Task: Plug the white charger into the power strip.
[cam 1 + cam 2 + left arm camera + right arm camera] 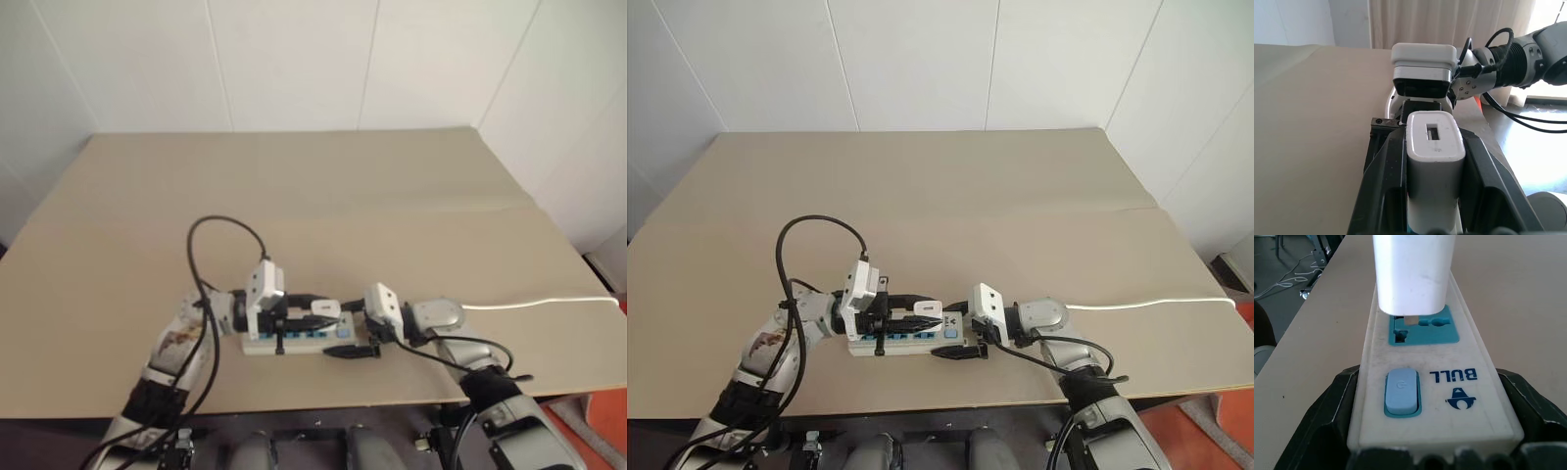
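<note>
The left gripper [1435, 196] is clamped shut on the white charger [1434, 169], one black finger [1386, 196] on each side. Just beneath it lies the power strip [1425, 377]; the charger's prongs sit at the blue socket [1422, 330] next to the switch [1400, 390]. The right gripper [1425, 455] grips the strip's switch end between its fingers. The strip rests on the tan table [343, 196], its white cord [539, 302] trailing away behind the right gripper.
</note>
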You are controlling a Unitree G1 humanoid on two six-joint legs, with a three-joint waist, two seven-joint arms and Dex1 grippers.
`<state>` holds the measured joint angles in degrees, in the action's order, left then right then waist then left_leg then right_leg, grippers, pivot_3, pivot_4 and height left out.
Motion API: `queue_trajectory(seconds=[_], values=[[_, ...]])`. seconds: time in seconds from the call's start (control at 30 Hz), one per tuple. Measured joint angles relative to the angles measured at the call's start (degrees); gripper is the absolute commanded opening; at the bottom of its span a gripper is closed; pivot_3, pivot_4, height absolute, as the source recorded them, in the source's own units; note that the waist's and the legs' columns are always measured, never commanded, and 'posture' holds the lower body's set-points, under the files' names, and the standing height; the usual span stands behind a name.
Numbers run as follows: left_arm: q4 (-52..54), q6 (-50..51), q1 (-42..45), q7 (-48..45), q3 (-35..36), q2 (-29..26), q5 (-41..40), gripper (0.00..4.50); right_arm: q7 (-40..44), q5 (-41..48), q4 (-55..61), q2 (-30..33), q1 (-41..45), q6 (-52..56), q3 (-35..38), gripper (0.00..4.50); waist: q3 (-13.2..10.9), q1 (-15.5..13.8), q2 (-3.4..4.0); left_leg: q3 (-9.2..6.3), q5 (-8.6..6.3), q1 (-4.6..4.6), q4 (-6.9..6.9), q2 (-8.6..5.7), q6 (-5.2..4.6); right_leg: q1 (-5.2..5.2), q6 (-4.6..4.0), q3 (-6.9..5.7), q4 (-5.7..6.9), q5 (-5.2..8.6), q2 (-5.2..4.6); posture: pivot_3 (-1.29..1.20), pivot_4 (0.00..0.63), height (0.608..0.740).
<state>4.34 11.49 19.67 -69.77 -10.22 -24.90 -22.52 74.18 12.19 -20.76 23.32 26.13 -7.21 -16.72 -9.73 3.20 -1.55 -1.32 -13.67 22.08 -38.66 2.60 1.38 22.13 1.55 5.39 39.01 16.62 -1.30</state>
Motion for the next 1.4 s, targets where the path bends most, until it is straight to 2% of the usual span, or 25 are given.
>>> queue_trajectory(seconds=[0.33, 1.07, 1.4], values=[[-3.67, -4.09, 0.52, -4.21, -0.07, -0.20, 0.30, 1.02, -0.22, 0.00, 0.57, 0.09, -0.34, 0.31, 0.08, 3.45, 0.00, -0.03, 0.00, 0.00, 0.00, 0.01, 0.03, 0.00, 0.00, 0.00, 0.01, 0.00, -0.03, 0.00, 0.00, 0.00, 0.150, 0.740], [-8.22, -6.85, 0.52, -5.81, -0.10, 0.92, 0.12, 1.02, -0.49, 0.04, 1.91, 0.64, -0.85, 1.39, 0.11, 3.45, 0.00, -0.38, 0.00, 0.02, 0.00, 0.02, 0.09, 0.01, 0.00, 0.03, 0.02, 0.00, -0.09, 0.01, 0.01, 0.00, 0.150, 0.740], [-15.49, -17.99, 0.57, -8.79, -1.37, 0.91, 0.82, 1.02, -0.79, -0.06, 2.63, 0.67, -1.22, 1.85, -0.47, 3.45, 0.28, -0.27, 0.03, 0.07, 0.00, -0.11, 0.46, 0.03, 0.00, 0.01, 0.02, 0.06, -0.30, 0.01, 0.04, 0.00, 0.150, 0.740]])
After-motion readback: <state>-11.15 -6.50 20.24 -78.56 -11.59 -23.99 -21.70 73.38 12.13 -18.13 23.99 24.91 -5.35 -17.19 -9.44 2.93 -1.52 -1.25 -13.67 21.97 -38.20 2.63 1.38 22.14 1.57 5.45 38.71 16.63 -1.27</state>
